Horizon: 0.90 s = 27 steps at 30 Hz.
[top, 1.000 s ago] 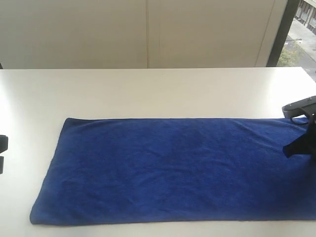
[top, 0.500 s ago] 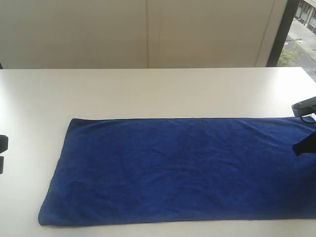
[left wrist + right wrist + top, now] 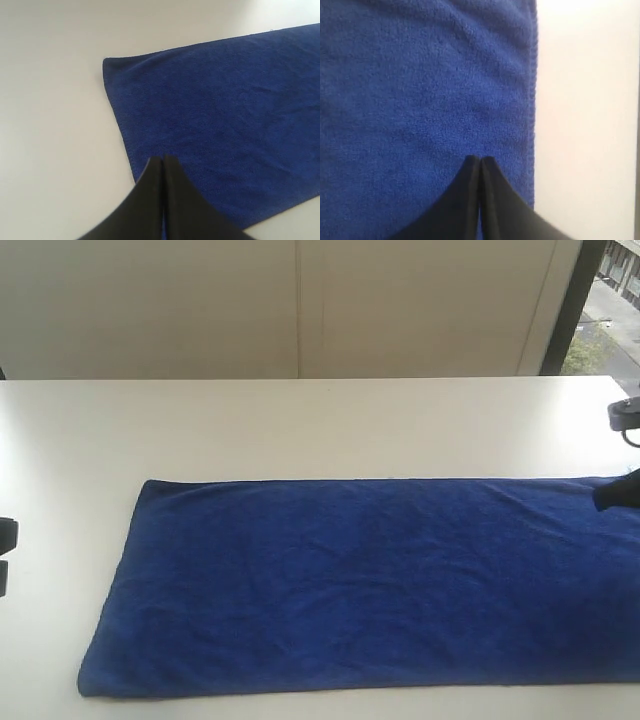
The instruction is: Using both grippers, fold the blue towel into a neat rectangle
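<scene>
Left claw [image 3: 163, 159] and right claw [image 3: 479, 160] are closed, empty, by blue towel [image 3: 350, 580].

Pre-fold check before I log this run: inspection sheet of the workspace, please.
Surface: white table, no marks visible.
Job's things: blue towel lies flat and unfolded, with its long side across the table; its right end runs out of the exterior view.
Clutter: nothing seen.
Claws: left claw is shut and empty, raised over the table to the left of the towel. Right claw is shut and empty, over the towel near its hem. Contact cannot be told.
Cables: nothing seen clearly.
Surroundings: pale wall panels behind the table; window at far right.
</scene>
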Each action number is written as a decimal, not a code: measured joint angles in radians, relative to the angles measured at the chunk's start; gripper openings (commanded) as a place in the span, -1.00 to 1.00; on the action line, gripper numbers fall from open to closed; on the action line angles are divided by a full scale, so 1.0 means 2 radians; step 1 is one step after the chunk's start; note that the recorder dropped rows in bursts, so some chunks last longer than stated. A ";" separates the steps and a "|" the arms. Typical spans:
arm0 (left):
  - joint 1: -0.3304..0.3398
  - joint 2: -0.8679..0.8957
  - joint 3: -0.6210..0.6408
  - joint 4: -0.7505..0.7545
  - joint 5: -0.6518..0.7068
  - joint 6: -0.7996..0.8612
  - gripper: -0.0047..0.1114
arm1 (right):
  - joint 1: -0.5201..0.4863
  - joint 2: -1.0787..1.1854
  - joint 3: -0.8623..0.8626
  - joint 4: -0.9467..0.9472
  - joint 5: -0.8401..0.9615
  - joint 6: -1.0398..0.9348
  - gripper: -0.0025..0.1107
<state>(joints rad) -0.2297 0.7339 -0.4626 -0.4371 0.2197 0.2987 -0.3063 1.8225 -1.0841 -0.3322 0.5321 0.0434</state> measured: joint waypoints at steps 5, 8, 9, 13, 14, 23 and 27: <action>0.000 0.000 0.000 0.000 0.001 -0.001 -0.92 | -0.011 0.003 0.000 0.013 0.029 -0.006 -0.03; 0.000 0.000 0.000 -0.002 0.002 -0.001 -0.92 | -0.026 0.011 0.000 0.016 0.034 -0.029 -0.01; 0.000 0.000 0.000 -0.002 0.002 -0.001 -0.92 | -0.029 0.011 0.000 0.019 0.034 -0.039 -0.04; 0.000 0.000 0.000 -0.005 0.002 -0.001 -0.92 | -0.057 0.013 0.000 0.078 0.026 -0.134 -0.08; 0.000 0.000 0.000 -0.006 0.002 -0.001 -0.92 | -0.069 0.014 0.000 0.107 0.025 -0.164 -0.08; 0.000 0.000 0.000 -0.016 0.004 -0.001 -0.92 | -0.121 0.049 0.000 0.250 0.015 -0.308 -0.09; 0.000 0.000 0.000 -0.016 0.004 -0.001 -0.92 | -0.127 0.056 0.000 0.259 0.012 -0.324 -0.10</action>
<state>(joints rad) -0.2297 0.7339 -0.4626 -0.4683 0.2275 0.2969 -0.5613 1.9354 -1.0841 0.1858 0.5558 -0.6051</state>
